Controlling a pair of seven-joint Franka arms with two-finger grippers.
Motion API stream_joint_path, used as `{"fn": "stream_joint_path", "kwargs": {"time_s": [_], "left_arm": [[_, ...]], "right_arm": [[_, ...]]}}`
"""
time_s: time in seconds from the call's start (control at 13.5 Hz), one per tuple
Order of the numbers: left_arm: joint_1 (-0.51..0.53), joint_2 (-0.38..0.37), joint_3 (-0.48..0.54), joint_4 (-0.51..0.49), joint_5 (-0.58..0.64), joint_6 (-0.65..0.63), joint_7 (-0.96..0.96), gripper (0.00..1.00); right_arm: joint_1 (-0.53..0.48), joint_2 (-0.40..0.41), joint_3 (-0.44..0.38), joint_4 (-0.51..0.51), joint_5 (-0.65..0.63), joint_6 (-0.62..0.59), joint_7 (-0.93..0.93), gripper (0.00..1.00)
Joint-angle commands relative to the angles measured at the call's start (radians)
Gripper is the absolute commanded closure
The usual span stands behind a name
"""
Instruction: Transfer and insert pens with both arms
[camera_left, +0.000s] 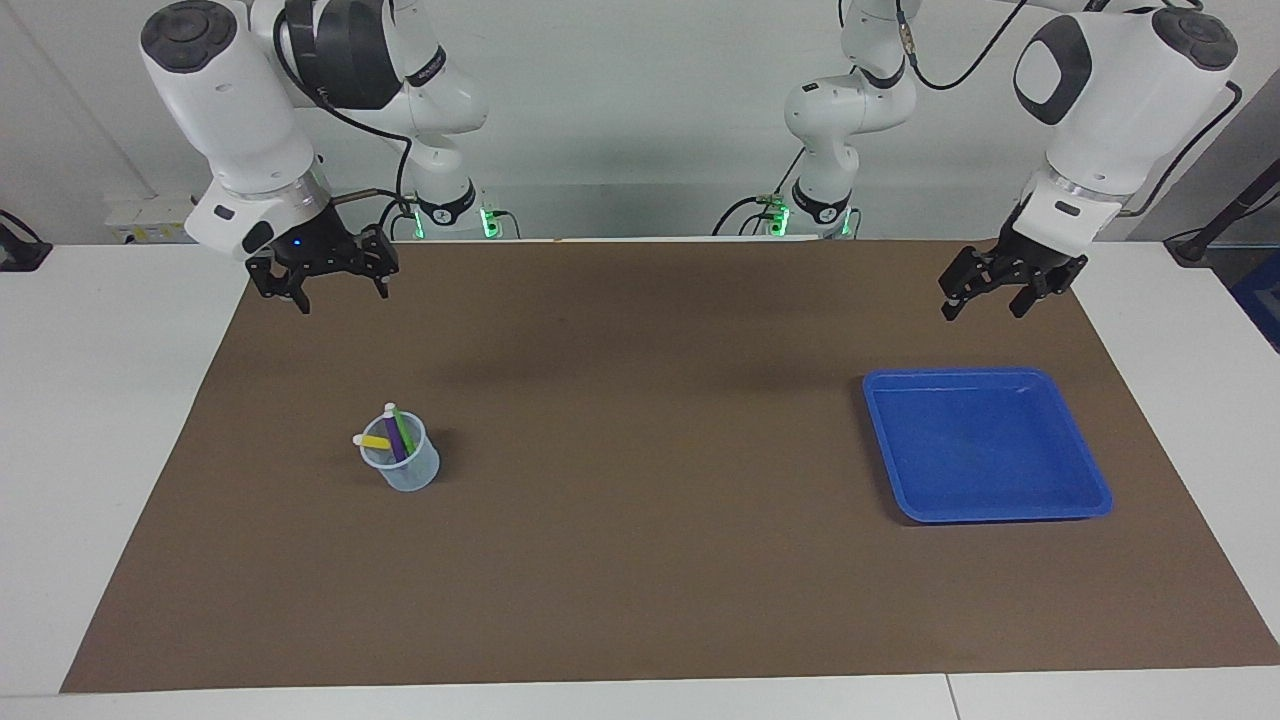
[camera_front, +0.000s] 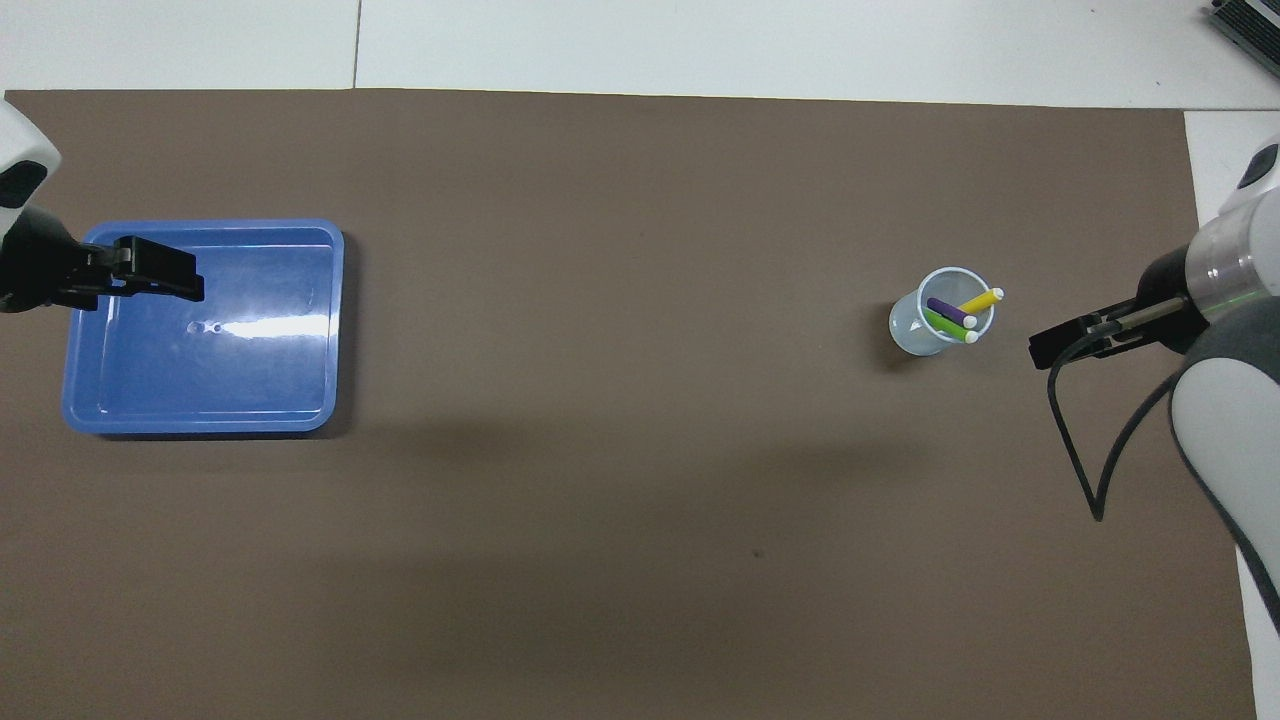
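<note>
1. Brown mat (camera_left: 640, 560) covers most of the white table (camera_left: 90, 400).
2. Toward the right arm's end of the table, a pale see-through cup (camera_left: 402, 462) stands upright on the mat.
3. Three pens lean inside the cup: a green pen (camera_left: 403, 431), a purple pen (camera_left: 394, 441) and a yellow pen (camera_left: 375, 442), their pale caps sticking out above the rim.
4. Toward the left arm's end, a blue tray (camera_left: 1090, 478) lies flat on the mat, well apart from the cup, with nothing in it.
5. The right gripper (camera_left: 340, 290) hangs in the air over the mat's corner near the right arm's base, its jaws spread and holding nothing.
6. The left gripper (camera_left: 985, 305) hangs in the air over the tray, jaws spread, holding nothing.
7. Seen from overhead, the left gripper (camera_front: 160, 283) covers part of the tray's rim (camera_front: 335, 330), and the right gripper (camera_front: 1060, 345) shows just beside the cup (camera_front: 918, 335).
</note>
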Motion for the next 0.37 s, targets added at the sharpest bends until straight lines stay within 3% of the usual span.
{"fn": "stream_joint_path", "kwargs": {"time_s": [0.0, 0.3], "left_arm": [[-0.003, -0.021, -0.005, -0.003, 0.001, 0.003, -0.004, 0.0], [-0.003, -0.025, -0.006, -0.005, 0.001, 0.002, -0.004, 0.0]], "right_arm": [[0.0, 0.004, 0.004, 0.004, 0.001, 0.007, 0.011, 0.0], [0.004, 0.004, 0.004, 0.004, 0.001, 0.007, 0.011, 0.0]]}}
